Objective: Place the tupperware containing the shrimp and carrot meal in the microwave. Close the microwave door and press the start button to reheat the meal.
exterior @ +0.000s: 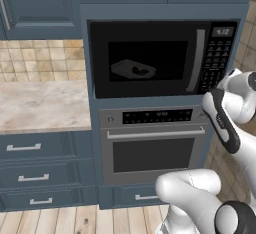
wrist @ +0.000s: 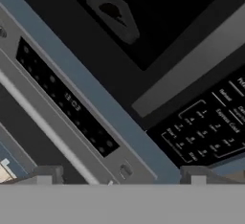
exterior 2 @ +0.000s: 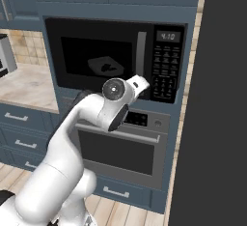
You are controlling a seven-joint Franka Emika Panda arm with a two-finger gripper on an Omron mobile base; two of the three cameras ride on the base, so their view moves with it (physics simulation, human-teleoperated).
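The microwave door [exterior: 150, 58] [exterior 2: 96, 56] is shut, its grey vertical handle [exterior: 199, 60] [exterior 2: 141, 56] [wrist: 191, 70] beside the black keypad [exterior: 217, 58] [exterior 2: 166, 63] [wrist: 206, 127]. Through the dark glass I see the tupperware [exterior: 131, 69] [exterior 2: 104, 65] [wrist: 112, 12] inside the microwave, with the meal as dark pieces [exterior: 140, 71] [exterior 2: 107, 67] in it. My gripper [wrist: 122, 175] is open and holds nothing. It hovers close to the microwave's lower front, near the bottom of the handle and the keypad; the white hand [exterior 2: 140, 82] is just below the handle.
An oven [exterior: 155, 148] [exterior 2: 125, 148] with a horizontal bar handle and a control strip [wrist: 67, 98] sits right under the microwave. A stone counter [exterior: 40, 103] over blue drawers lies to the left. A tall dark panel [exterior 2: 217, 123] stands close on the right.
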